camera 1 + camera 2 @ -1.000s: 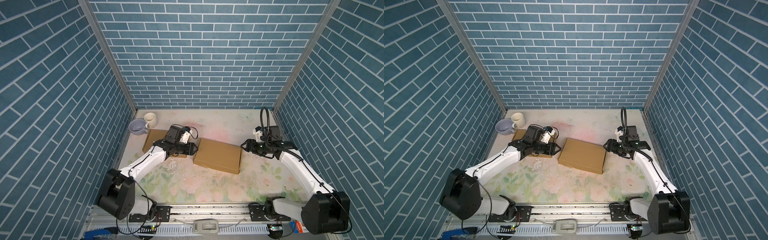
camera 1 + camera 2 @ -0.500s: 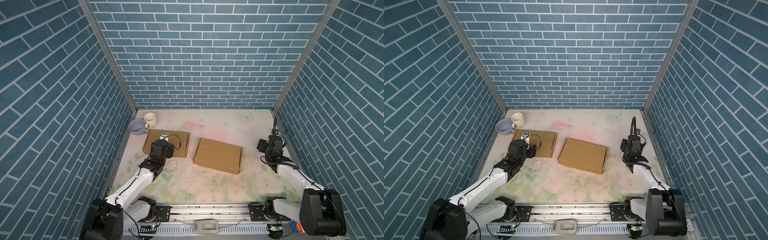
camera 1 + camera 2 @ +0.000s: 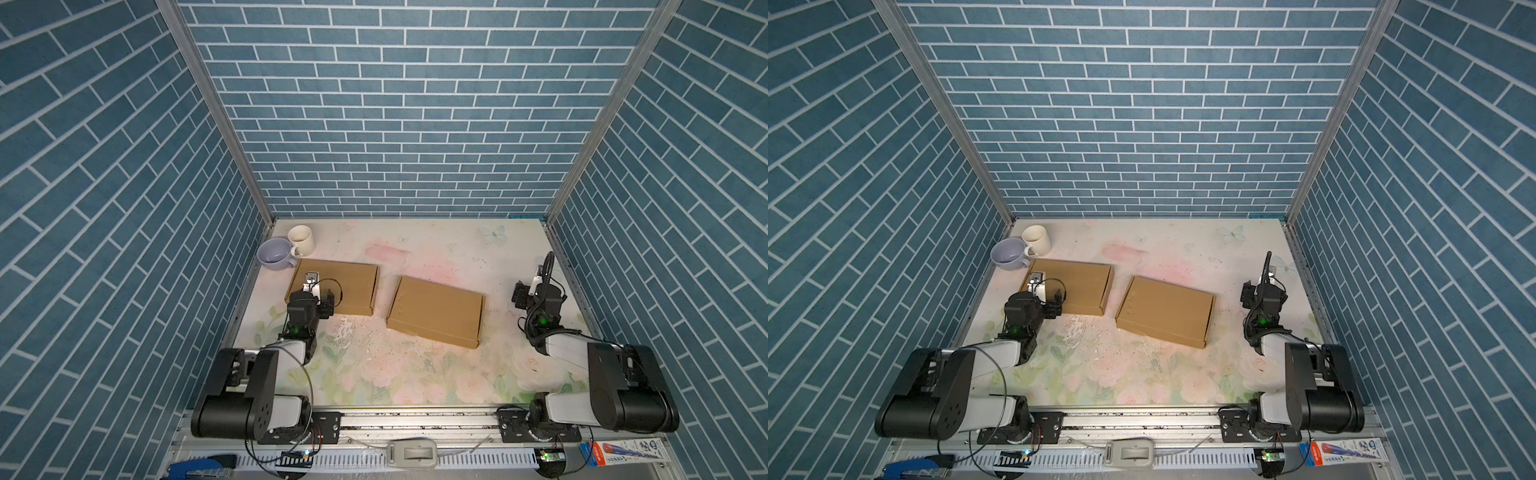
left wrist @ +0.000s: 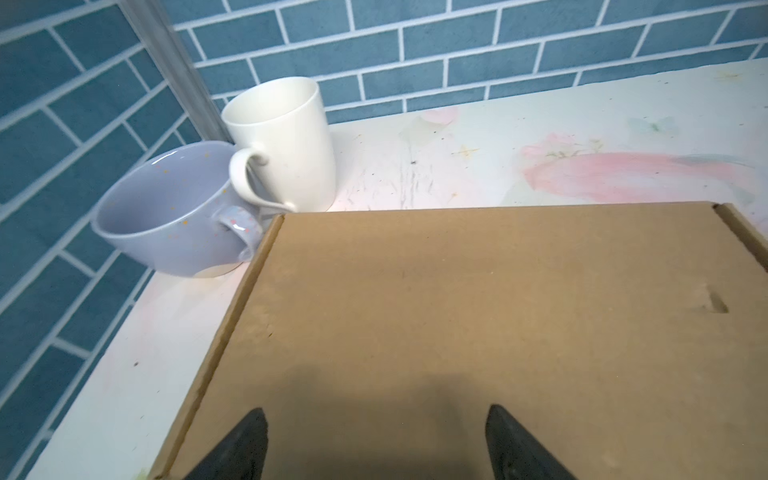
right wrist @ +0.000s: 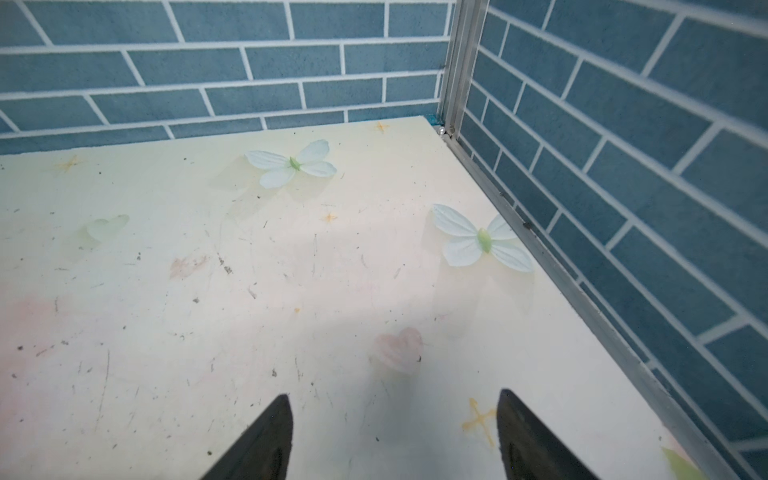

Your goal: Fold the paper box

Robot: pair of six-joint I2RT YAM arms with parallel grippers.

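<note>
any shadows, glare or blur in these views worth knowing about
Left wrist view: sharp, a soft dark shadow on the cardboard box by the left hand. Right wrist view: sharp, a faint shadow across the table. Both top views: evenly lit, no strong glare.

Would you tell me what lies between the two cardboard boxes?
Nothing: bare tabletop separates the left box from the right box, in both top views.

Wrist views give us only the tips of left end effector (image 4: 375, 413) & right end effector (image 5: 395, 397); rest cut off. In left wrist view the box (image 4: 457, 311) at the desk (image 4: 457, 166) left edge runs out of frame; in both top views left arm (image 3: 300, 320) hides its near-left corner. Print on packet (image 3: 623, 451): too small.
</note>
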